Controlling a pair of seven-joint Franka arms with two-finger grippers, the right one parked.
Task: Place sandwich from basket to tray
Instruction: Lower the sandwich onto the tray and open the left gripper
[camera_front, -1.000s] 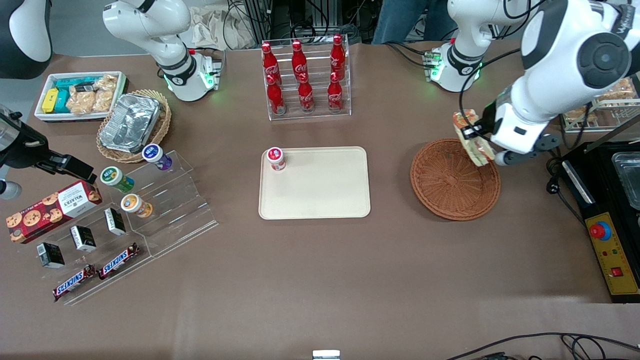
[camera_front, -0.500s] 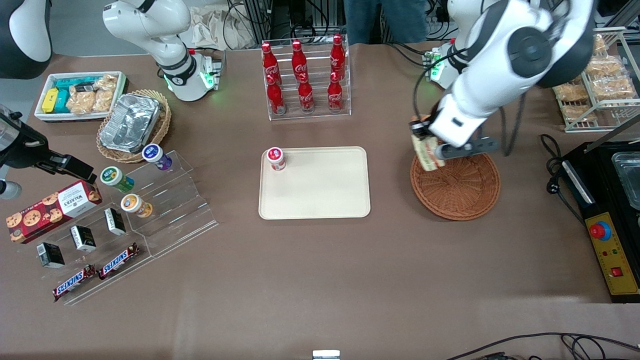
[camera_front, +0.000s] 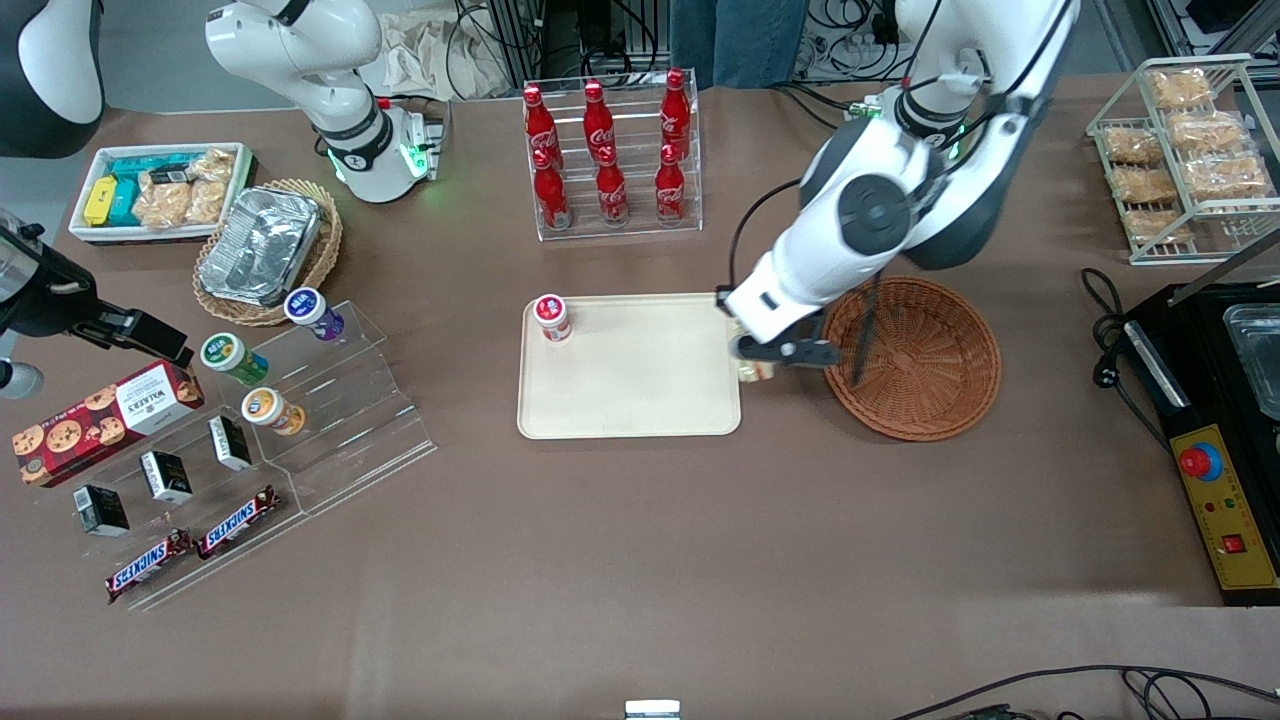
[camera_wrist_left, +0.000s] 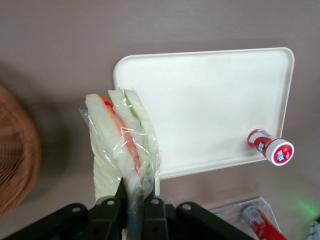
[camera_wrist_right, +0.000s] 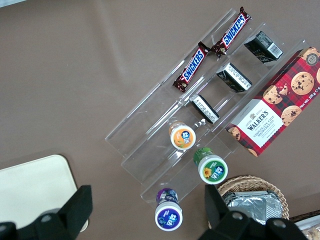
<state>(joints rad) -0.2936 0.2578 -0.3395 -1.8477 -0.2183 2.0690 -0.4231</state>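
Observation:
My left gripper (camera_front: 768, 352) hangs over the gap between the beige tray (camera_front: 630, 395) and the reddish-brown wicker basket (camera_front: 925, 385), at the tray's edge. It is shut on the sandwich (camera_wrist_left: 122, 142), a wedge in clear wrap with orange, green and white layers, held by one end in the fingers (camera_wrist_left: 111, 207). In the front view only a sliver of the sandwich (camera_front: 757, 373) shows under the arm. The basket has nothing in it. The left wrist view also shows the tray (camera_wrist_left: 210, 95) and the basket's rim (camera_wrist_left: 17, 155).
A small red-capped cup (camera_front: 551, 317) stands on the tray's corner toward the parked arm. A rack of red cola bottles (camera_front: 612, 160) stands farther from the camera. A wire rack of snacks (camera_front: 1180, 150) and a black device (camera_front: 1215, 430) lie at the working arm's end.
My left gripper has carried the sandwich from above the basket sideways to the tray's edge. The basket and tray have not moved.

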